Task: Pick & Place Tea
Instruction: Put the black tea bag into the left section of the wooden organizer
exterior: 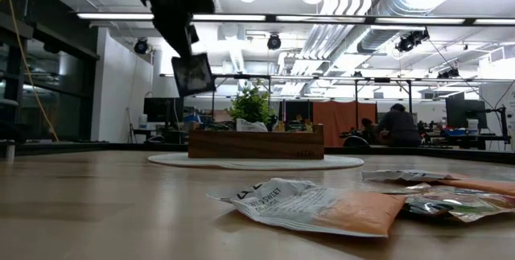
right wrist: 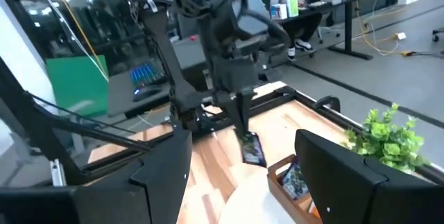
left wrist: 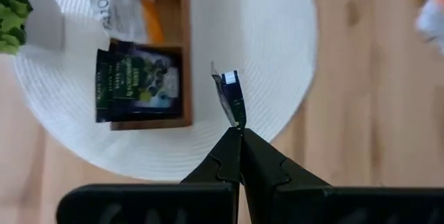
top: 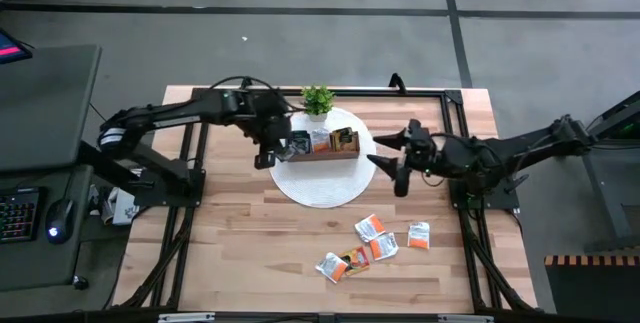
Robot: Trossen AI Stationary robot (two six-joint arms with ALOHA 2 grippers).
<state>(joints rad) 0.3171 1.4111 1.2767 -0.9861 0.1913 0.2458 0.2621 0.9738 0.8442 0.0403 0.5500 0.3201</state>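
My left gripper (top: 268,153) hangs over the left end of the brown wooden tray (top: 322,153), shut on a dark tea sachet (exterior: 193,73) that is held in the air. The tray stands on a round white mat (top: 320,188). A dark sachet (left wrist: 139,85) and a white-orange sachet (left wrist: 128,16) lie in its compartments. Several more sachets (top: 370,241) lie loose on the table near its front. My right gripper (top: 386,155) is raised at the mat's right edge, pointing level toward the tray, open and with nothing in it. My left gripper pinches the dark sachet by its upper edge (left wrist: 238,121) between its two fingertips. The fingers slant down from the table's left side. The sachet hangs below them, slightly tilted and lifted clear of the tray and mat; in the left wrist view it shows edge-on.
A small green potted plant (top: 318,98) stands on the mat just behind the tray. Black frame rails (top: 455,113) run along the table's edges. Bare wood lies left of the mat and at the near left.
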